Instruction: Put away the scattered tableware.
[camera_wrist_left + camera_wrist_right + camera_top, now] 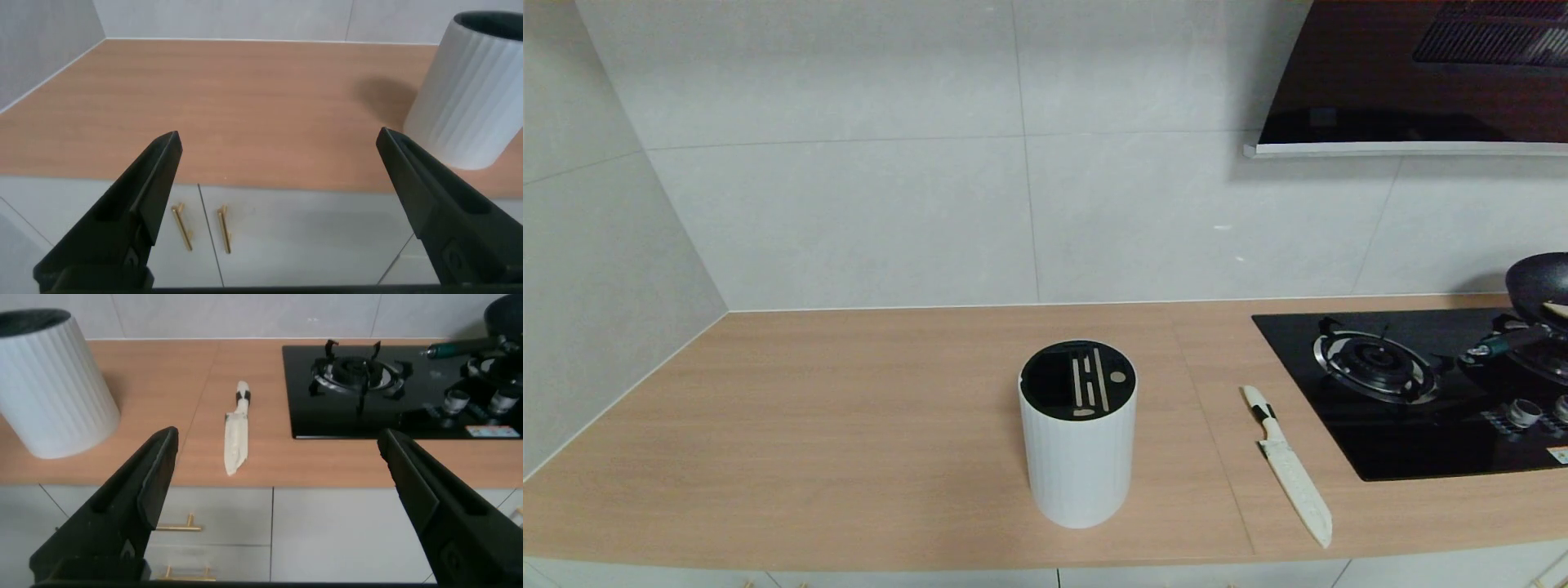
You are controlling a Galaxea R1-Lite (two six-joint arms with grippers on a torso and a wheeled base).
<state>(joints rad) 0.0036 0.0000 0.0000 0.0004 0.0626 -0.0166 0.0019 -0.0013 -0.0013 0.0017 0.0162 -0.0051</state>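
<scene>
Knife [1286, 465] beside hob [1380, 433], pan [1539, 282] partly cut off, left tool [278, 139] and right tool [278, 434] agape

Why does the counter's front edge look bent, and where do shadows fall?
Head view: the wide lens probably bows the front edge of the counter; the hood shades the wall beneath it. Left wrist view: the white holder throws a soft shadow on the counter beside it.

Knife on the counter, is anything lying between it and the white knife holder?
Nothing visible. The knife lies flat to the right of the holder, with only bare countertop between them. The open right gripper also has a clear path.
</scene>
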